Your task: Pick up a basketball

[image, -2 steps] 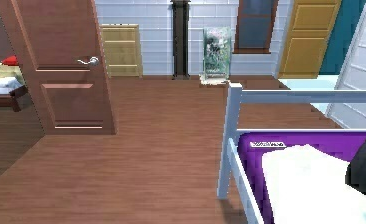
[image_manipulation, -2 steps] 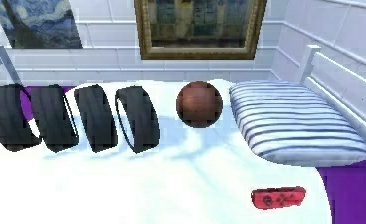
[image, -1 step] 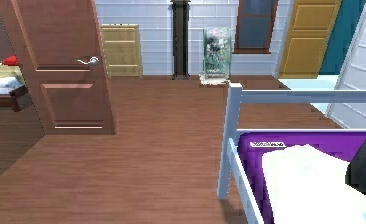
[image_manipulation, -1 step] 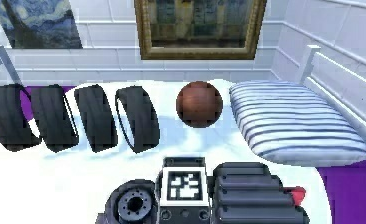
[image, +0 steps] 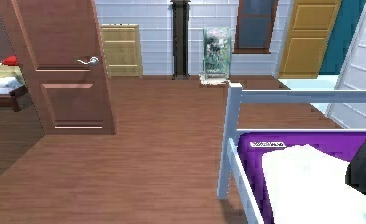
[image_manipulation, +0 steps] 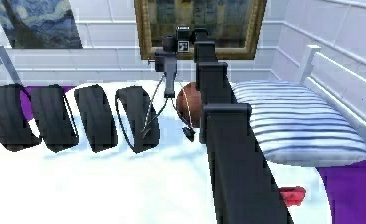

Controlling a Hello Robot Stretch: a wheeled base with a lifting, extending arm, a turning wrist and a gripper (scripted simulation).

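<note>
Arm side view, nearest first: my arm (image_manipulation: 236,160) rises as a dark bar from the bottom edge, over the white cover of the bed (image_manipulation: 91,185). A small red item (image_manipulation: 291,192) lies just right of the arm; I cannot identify it. A purple sheet (image_manipulation: 353,190) shows at the near right. Farther out, four black rings (image_manipulation: 76,118) stand on edge in a row across the left of the bed, and a striped pillow (image_manipulation: 291,120) lies to the right. The hand (image_manipulation: 171,105) sits at the arm's far end, beside the rightmost ring. The basketball (image_manipulation: 189,98), a red-brown sphere, rests on the cover right at the hand, between the rings and the pillow. I cannot tell whether they are touching, whether the hand holds anything, or how its fingers are set. On the far wall hang a gold-framed picture (image_manipulation: 201,25) and, to the left, a blue swirling painting (image_manipulation: 41,22). Forward view: the white bed frame (image: 232,130) stands near right on the wooden floor (image: 141,150). A brown door (image: 61,65) stands ajar at mid left. Along the far wall are a pale yellow chest of drawers, a dark post (image: 179,40), a leaning panel (image: 216,50) and a larger yellow door (image: 309,38).
</note>
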